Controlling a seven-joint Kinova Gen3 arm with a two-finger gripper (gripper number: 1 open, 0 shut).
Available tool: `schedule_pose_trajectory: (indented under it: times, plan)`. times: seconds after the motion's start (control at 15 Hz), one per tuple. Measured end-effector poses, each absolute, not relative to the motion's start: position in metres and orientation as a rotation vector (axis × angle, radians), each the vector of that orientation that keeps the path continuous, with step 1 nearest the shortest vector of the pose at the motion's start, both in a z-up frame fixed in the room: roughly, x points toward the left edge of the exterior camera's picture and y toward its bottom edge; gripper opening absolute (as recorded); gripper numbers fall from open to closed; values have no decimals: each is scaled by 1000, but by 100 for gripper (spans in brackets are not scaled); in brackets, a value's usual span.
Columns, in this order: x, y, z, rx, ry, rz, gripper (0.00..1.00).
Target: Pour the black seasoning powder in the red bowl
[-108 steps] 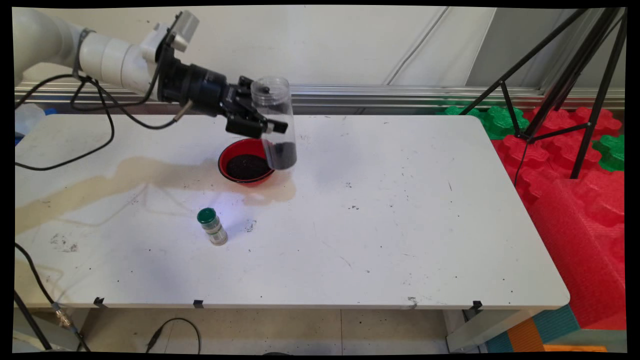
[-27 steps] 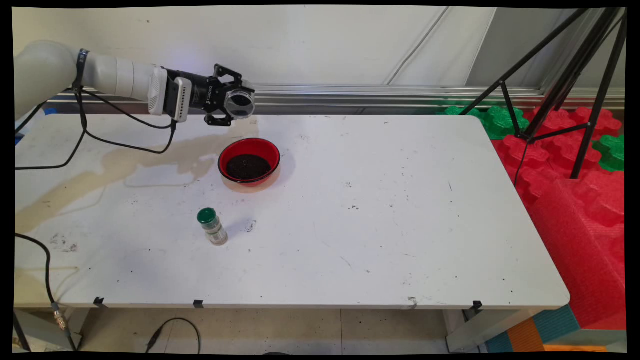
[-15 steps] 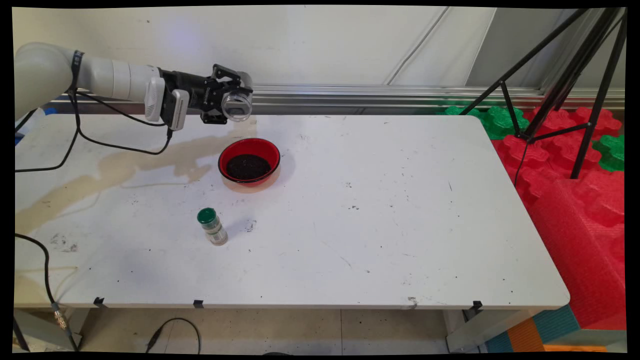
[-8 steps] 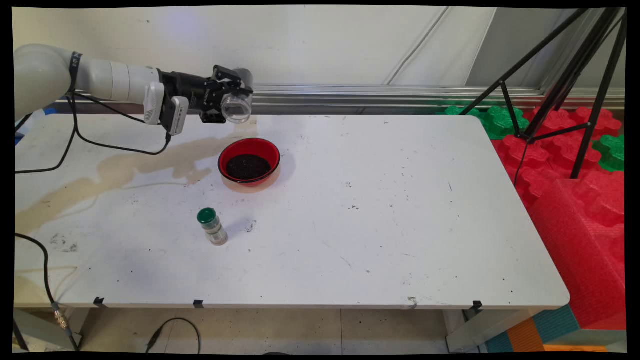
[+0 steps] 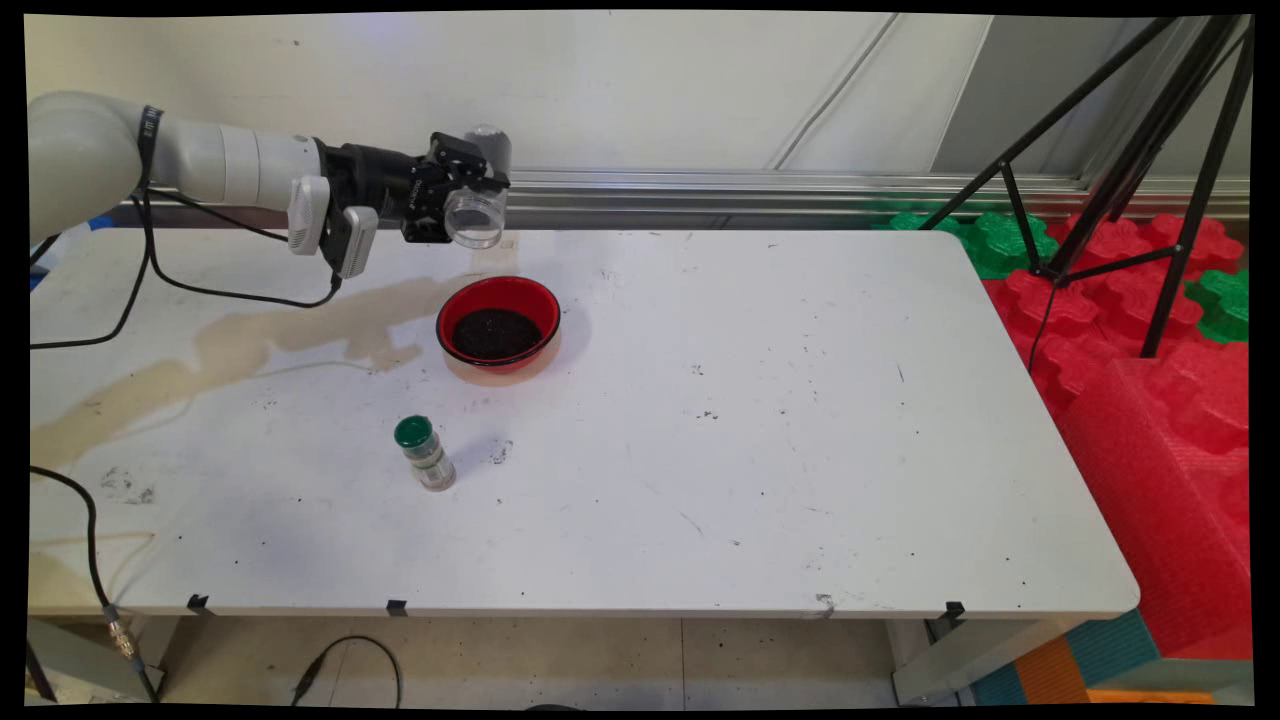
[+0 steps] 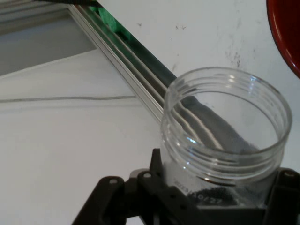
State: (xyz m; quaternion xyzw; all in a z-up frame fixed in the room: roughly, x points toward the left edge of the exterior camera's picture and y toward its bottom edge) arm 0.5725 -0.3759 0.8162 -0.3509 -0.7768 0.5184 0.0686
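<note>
My gripper (image 5: pixel 462 197) is shut on a clear plastic jar (image 5: pixel 478 200), held above the table's far left part, behind the red bowl (image 5: pixel 498 324). The jar is tipped, its open mouth turned down toward the camera and its base raised behind. In the hand view the jar (image 6: pixel 225 140) fills the lower right, with a streak of dark grains lying along its inner wall, and the gripper (image 6: pixel 206 197) clamps its body. The red bowl's rim (image 6: pixel 283 33) shows at the upper right. Dark grains fill the bowl.
A small spice bottle with a green cap (image 5: pixel 424 453) stands nearer the front. The arm's brownish shadow (image 5: pixel 250 335) runs across the table's left side. Black cables (image 5: pixel 150 290) hang from the arm. A black tripod (image 5: pixel 1130 170) and red and green foam blocks (image 5: pixel 1170 330) stand at the right.
The wrist has kept rolling, so the jar's mouth now tips downward and its base rises. Seven seconds ago the jar hung upright beside the bowl with grains at its bottom.
</note>
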Motion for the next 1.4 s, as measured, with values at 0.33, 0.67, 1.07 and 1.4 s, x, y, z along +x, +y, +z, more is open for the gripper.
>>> schedule_pose_trajectory:
  times: [0.33, 0.67, 1.07, 1.4]
  plan:
    - [570, -373, 818, -1140, -2321, 1600, 0]
    - [569, -371, 819, -1233, -2299, 1640, 0]
    - [570, -369, 823, -1336, -2268, 1691, 0]
    - [567, -366, 825, -1419, -2231, 1722, 0]
